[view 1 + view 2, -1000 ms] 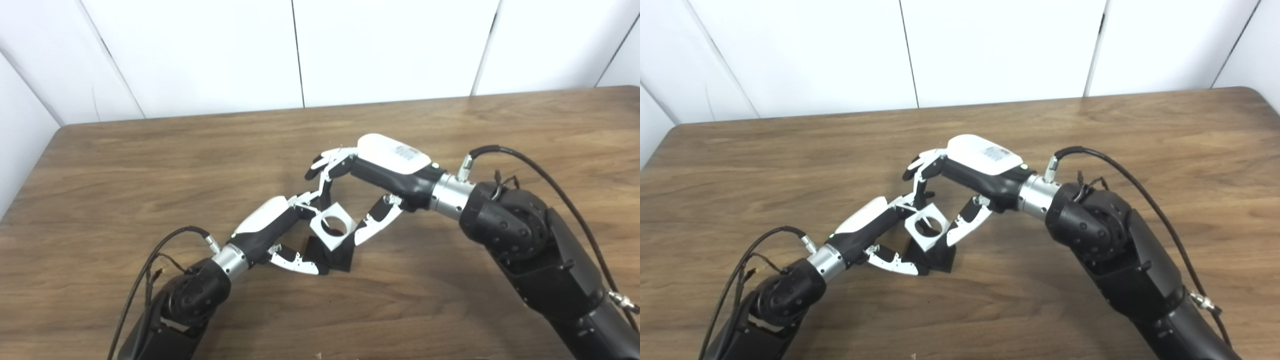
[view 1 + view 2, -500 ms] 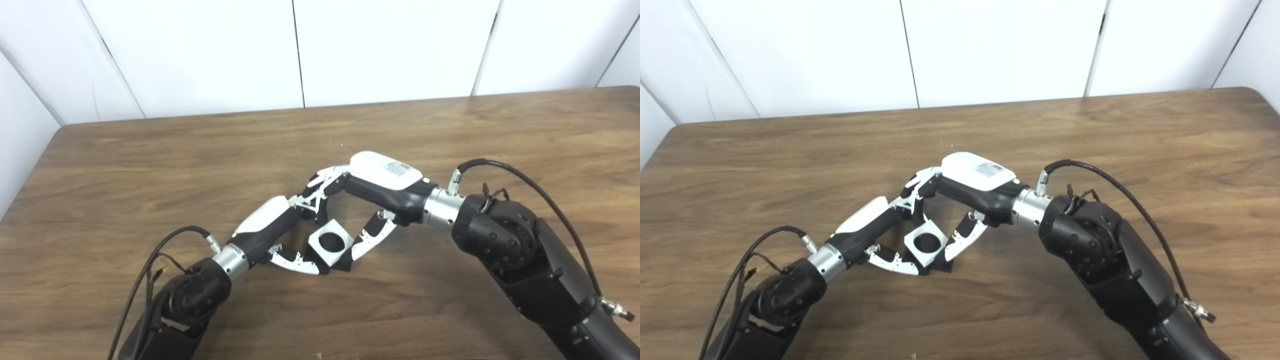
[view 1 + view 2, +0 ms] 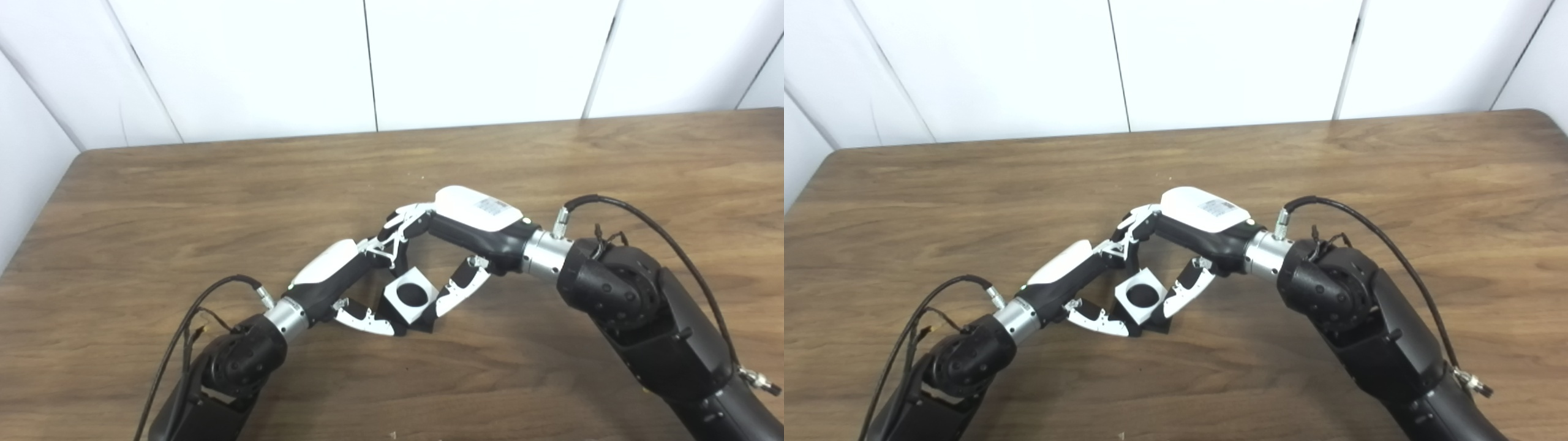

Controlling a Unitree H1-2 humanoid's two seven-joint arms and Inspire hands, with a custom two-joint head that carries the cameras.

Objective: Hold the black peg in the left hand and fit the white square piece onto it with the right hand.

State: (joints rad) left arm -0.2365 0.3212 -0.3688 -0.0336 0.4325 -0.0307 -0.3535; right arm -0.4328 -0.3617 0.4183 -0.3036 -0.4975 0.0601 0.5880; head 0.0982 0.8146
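The white square piece [image 3: 411, 297] sits low over the black peg, whose dark top fills its round hole. The peg's black base [image 3: 422, 324] rests on the wooden table [image 3: 184, 202] and shows only at the piece's lower edge. My left hand [image 3: 340, 278] reaches in from the lower left, its thumb along the base's front and its fingers behind it, shut on the peg. My right hand [image 3: 456, 236] comes from the right and pinches the white piece between its thumb [image 3: 458, 293] and its fingers at the far corner. The two hands' fingers overlap behind the piece [image 3: 1141, 297].
Black cables loop off both wrists, one at the left [image 3: 202, 306] and one at the right [image 3: 643, 220]. White wall panels [image 3: 367, 61] stand behind the table's far edge. A small pale speck [image 3: 392, 435] lies near the front edge.
My right hand has come down toward me with the white piece, which went from tilted above the peg to flat and low over it. The left hand stayed put. The camera shifted slightly.
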